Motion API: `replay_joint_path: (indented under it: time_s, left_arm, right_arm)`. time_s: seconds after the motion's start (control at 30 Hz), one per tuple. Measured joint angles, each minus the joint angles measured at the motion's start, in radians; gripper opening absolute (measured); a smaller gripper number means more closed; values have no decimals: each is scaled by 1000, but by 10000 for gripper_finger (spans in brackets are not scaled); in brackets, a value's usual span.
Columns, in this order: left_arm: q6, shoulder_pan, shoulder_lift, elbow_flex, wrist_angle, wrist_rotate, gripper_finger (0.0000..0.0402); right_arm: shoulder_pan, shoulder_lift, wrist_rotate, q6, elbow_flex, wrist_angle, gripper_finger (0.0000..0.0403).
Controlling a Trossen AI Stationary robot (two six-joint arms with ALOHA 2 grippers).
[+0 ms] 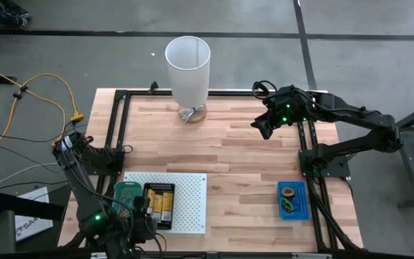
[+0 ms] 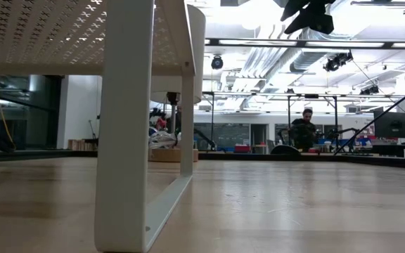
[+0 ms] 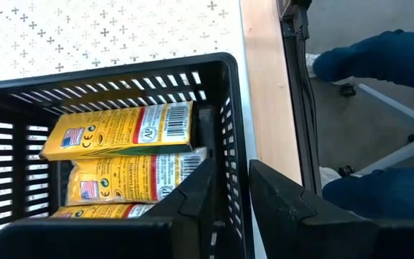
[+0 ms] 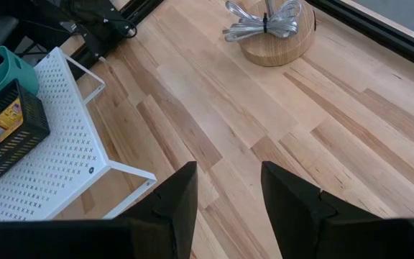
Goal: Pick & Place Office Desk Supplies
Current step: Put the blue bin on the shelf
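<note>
A black slotted basket [image 3: 121, 101] holding yellow packets [image 3: 121, 133] stands on the white perforated board [image 1: 189, 205] at the near left. My left gripper [image 3: 230, 169] is part open around the basket's wall. A teal bin [image 1: 126, 193] stands next to the basket. Coloured rings lie in a blue tray [image 1: 292, 200] at the near right. My right gripper [image 4: 228, 208] hangs open above the far right of the table, with nothing between its fingers; in the high view my right gripper [image 1: 261, 128] is far from the basket. My left gripper is at the basket's wall on the table's near side [image 3: 230, 144], one finger [image 3: 192, 198] inside the basket and one [image 3: 286, 205] outside. The fingers slant down from the table's left. The basket is still on the board.
A tall white cylinder [image 1: 188, 68] stands at the far middle on a wooden base with a bundle of silver cable [image 4: 264, 25]. The board's white leg [image 2: 125, 126] fills the low view's left. A person's blue-clad legs [image 3: 379, 61] are beyond the near edge.
</note>
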Motion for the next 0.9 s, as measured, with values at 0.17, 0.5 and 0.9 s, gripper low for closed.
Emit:
replay_joint_path:
  time_s: [0.17, 0.5, 0.9]
  left_arm:
    - [0, 0, -7, 0, 1, 2, 79]
    - [7, 21, -19, 0, 7, 1, 79]
    - [344, 270, -97, 0, 7, 6, 79]
  right_arm:
    - [0, 0, 0, 0, 0, 0, 142]
    - [0, 0, 0, 0, 0, 7, 142]
    - [0, 0, 0, 0, 0, 7, 142]
